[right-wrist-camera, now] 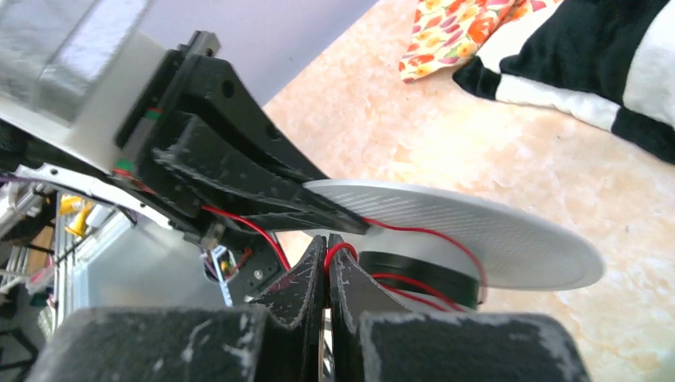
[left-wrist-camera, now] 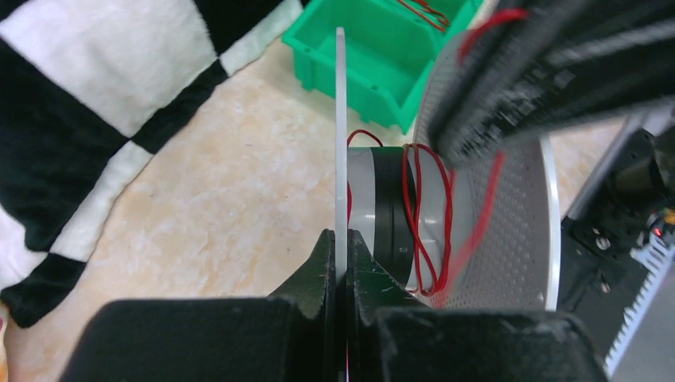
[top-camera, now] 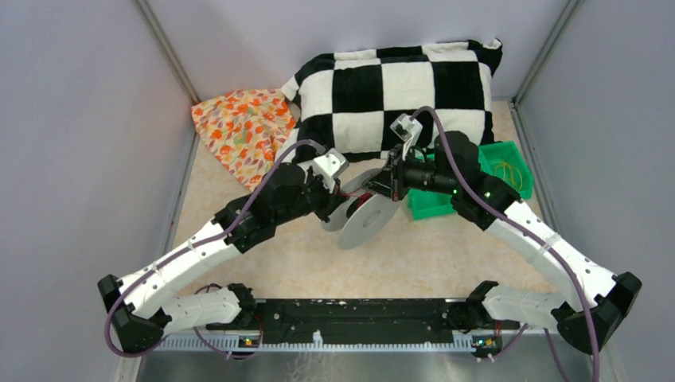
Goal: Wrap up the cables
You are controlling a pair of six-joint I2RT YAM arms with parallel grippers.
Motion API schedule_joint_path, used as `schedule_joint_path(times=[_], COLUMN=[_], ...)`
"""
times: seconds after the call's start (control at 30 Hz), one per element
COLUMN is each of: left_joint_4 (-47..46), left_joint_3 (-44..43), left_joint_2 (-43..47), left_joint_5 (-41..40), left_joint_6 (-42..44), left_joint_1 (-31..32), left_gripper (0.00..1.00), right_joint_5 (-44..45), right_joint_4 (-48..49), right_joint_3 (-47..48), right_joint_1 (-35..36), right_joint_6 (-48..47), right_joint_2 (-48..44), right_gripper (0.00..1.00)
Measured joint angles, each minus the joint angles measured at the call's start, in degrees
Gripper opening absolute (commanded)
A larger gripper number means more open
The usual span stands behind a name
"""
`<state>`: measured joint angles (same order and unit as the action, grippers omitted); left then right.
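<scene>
Right now I have both arms meeting over the middle of the table [top-camera: 278, 255], with the grey spool [top-camera: 368, 221] lifted between them just left of the green bin [top-camera: 430, 208].

On the left wrist view, the left gripper [left-wrist-camera: 341, 267] is pinched tight on the thin edge of one spool flange, which runs as a straight vertical line up the centre of the frame. To the right of that flange I can see the spool's hub, grey with a black band, and the red cable [left-wrist-camera: 420, 215] looped loosely around it a few times, in front of the second, perforated flange.

On the right wrist view, the right gripper [right-wrist-camera: 327, 263] has its jaws pressed together on that same red cable. A small loop of it sticks out at the fingertips, and the wire runs from there to the hub under the flange.

More thin cables [top-camera: 509, 171], yellow ones from above and red ones in the left wrist view, lie inside the bin at the right of the overhead frame.

Behind everything, at the top of the overhead frame, sits a checkered pillow [top-camera: 398, 87], with a floral cloth [top-camera: 239, 127] to its left.
</scene>
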<state>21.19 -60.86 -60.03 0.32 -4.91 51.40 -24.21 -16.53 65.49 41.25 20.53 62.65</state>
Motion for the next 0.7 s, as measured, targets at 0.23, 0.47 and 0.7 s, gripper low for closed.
schedule_joint_path(times=[0.23,0.47,0.7], left_joint_4=[7.26,17.92,25.49], left_joint_3=[-6.69,-15.93,-24.65], left_joint_2=[0.35,-1.31,-6.08], left_joint_5=[9.49,16.41,23.1], left_joint_6=[6.54,12.79,15.63], left_joint_1=[0.02,-0.04,-0.04], left_gripper=[0.0,0.0,0.0], right_joint_5=[-6.32,-12.98,-7.41], right_joint_4=[-13.22,-20.39,-19.76], right_joint_3=[7.61,8.79,-0.74], right_joint_1=[-2.71,-2.78,-2.89], right_joint_6=[-10.91,-24.87,-36.68], right_joint_2=[3.26,1.36,-10.86], right_gripper=[0.0,0.0,0.0])
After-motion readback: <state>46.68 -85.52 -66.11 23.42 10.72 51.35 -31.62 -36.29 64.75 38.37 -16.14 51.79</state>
